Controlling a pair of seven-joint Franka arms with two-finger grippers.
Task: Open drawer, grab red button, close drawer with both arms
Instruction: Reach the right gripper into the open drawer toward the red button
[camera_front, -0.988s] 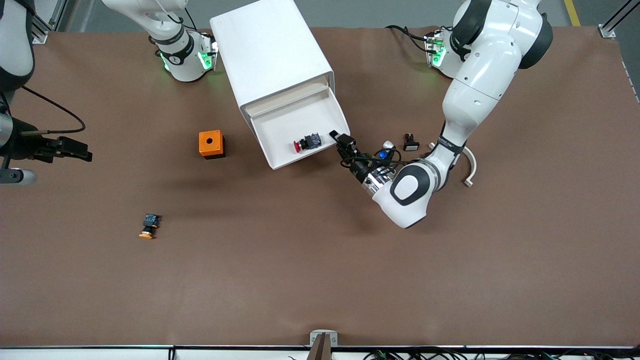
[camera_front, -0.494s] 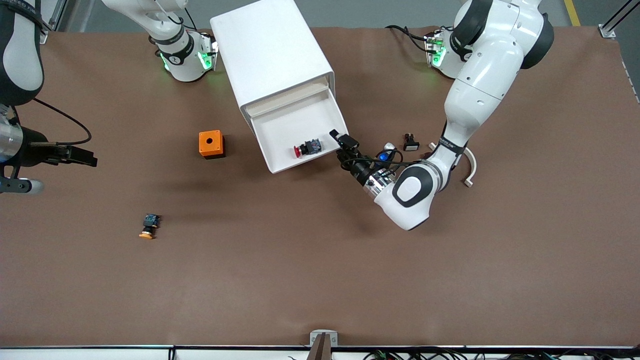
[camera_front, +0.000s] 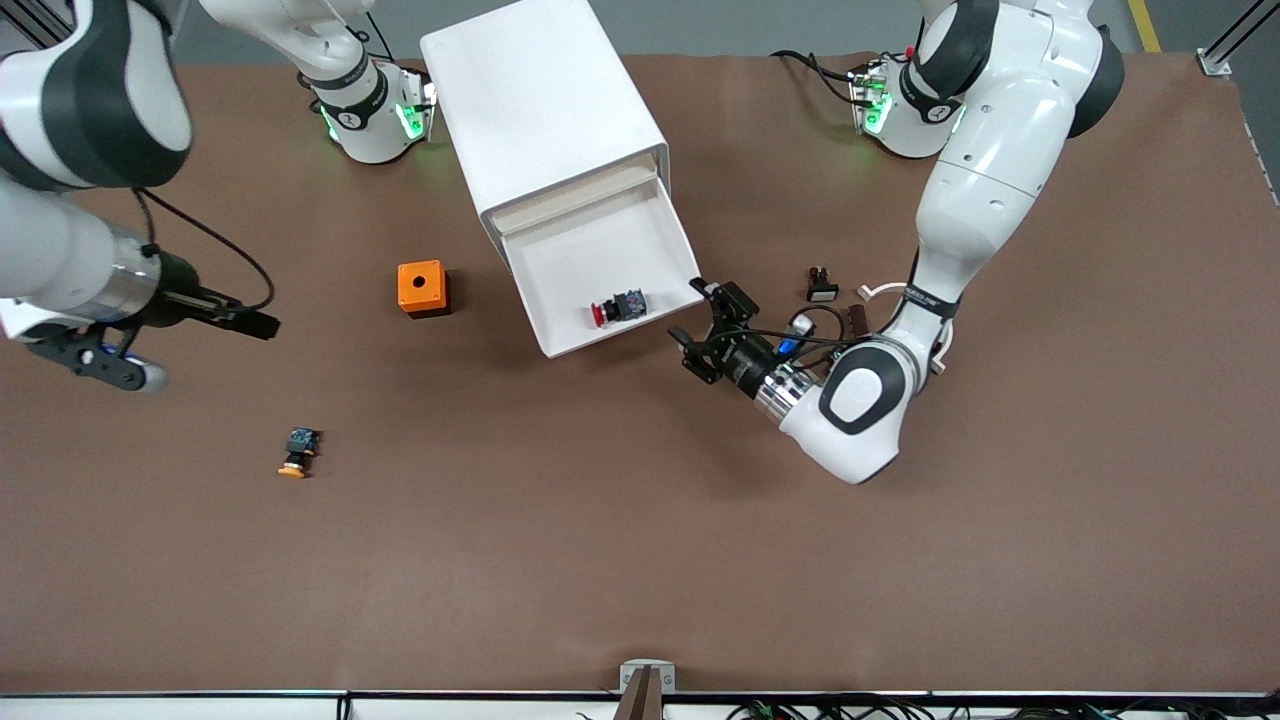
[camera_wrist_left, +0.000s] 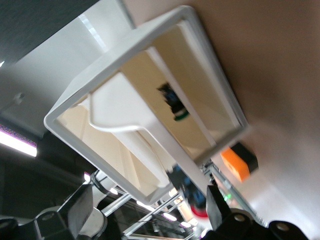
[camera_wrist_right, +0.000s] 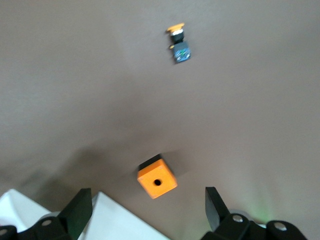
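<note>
1. Left hand (camera_front: 707, 330) is open, empty, just beside the drawer (camera_front: 560, 262) corner.
2. Right hand (camera_front: 255, 322) is open, over the worktop (camera_front: 600, 520).
3. Button (camera_front: 618, 308) lies in the open drawer; reach down slowly.

An orange cube (camera_front: 423, 288) with a round hole in its top sits on the brown tabletop (camera_front: 600, 520), toward the right arm's end of it, resting on a dark base. Nearer to the front camera than the cube lies a small push button with an orange-yellow cap (camera_front: 297, 452), on its side, its blue rear pointing away from the camera; the two are well apart. Toward the left arm's end lies a small black-and-white part (camera_front: 821, 285), and just beside it a curved white piece (camera_front: 880, 291) that is partly hidden. A metal bracket (camera_front: 646, 677) sits at the tabletop's nearest edge.
</note>
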